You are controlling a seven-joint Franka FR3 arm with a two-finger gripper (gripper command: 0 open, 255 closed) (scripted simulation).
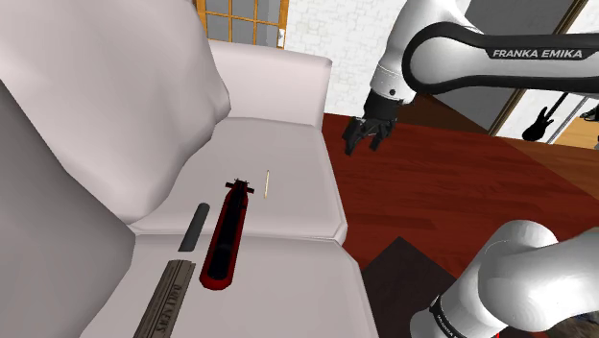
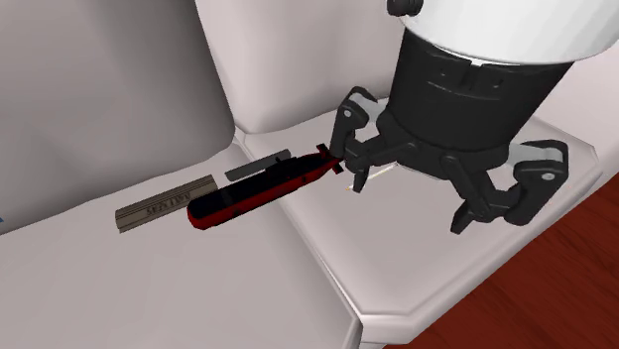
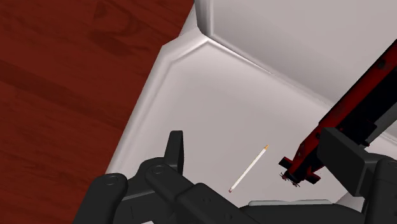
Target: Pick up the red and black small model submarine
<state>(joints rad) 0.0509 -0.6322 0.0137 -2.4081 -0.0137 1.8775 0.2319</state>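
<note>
The step in hand looks like the approach. The submarine [image 1: 228, 235] lies flat on the seat of a white sofa [image 1: 288, 144], its finned tail toward the gripper [image 1: 367, 137] and its rounded nose away from it. The arm holds the gripper in the air above the outer edge of the seat, near where the cushion meets the brown floor [image 1: 432, 182].

To do this well, the gripper should travel along the hull toward its middle, where the body looks thickest and most even. The tail is thin and finned, so it would be a poor place to pinch. The wrist should turn so the 2 fingers [image 3: 175, 153] straddle the narrow width of the hull, then come straight down.

A dark bar [image 1: 197, 226] lies just beside the hull on the shoulder view's left. 1 finger has to drop into the gap between them without catching the bar. A flat board [image 1: 165, 298] lies farther out, near the nose. A pencil [image 3: 249, 168] rests on the cushion close to the tail and should be left alone.

The gripper is spread wide and empty, touching nothing. In the wrist view the pencil lies on the cushion below the gap between the fingers, and the submarine's tail sits just inside 1 of them, also below and not held.
</note>
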